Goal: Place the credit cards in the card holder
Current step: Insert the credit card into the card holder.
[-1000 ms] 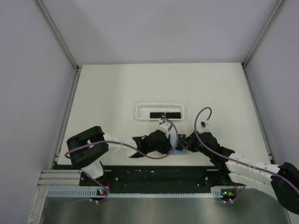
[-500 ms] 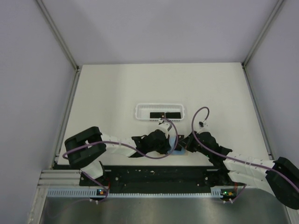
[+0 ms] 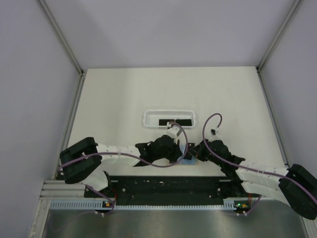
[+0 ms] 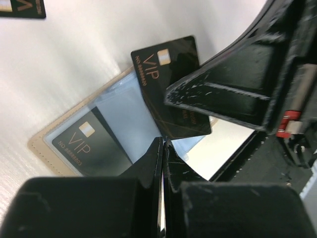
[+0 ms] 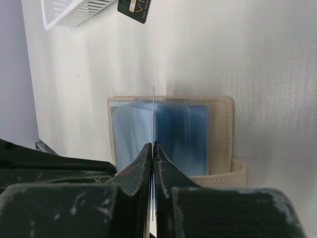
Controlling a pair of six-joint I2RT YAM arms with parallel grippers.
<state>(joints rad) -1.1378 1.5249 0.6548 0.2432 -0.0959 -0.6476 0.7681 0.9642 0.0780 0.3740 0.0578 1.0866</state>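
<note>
The tan card holder point(image 4: 42, 143) point(image 3: 187, 159) lies open near the table's front edge, under both grippers. A black credit card point(image 4: 81, 148) sits in one clear sleeve. My right gripper point(image 5: 152, 146) is shut on a second black credit card point(image 4: 168, 74), held edge-on point(image 5: 153, 114) over the blue-tinted sleeves of the holder point(image 5: 220, 129). My left gripper point(image 4: 162, 144) is shut, with nothing between its fingertips. In the top view the left gripper point(image 3: 178, 154) and the right gripper point(image 3: 194, 154) nearly touch. More black cards point(image 3: 183, 121) lie in the white basket.
The white perforated basket point(image 3: 170, 113) stands just beyond the grippers, and its corner shows in the right wrist view point(image 5: 74, 12). Another black card point(image 5: 134, 7) shows beside that corner. A card corner point(image 4: 20, 7) shows top left in the left wrist view. Purple cables loop over both arms.
The left arm's elbow and base link have swung left and lower. Both grippers have stayed over the card holder, with the right one drawn in slightly.
</note>
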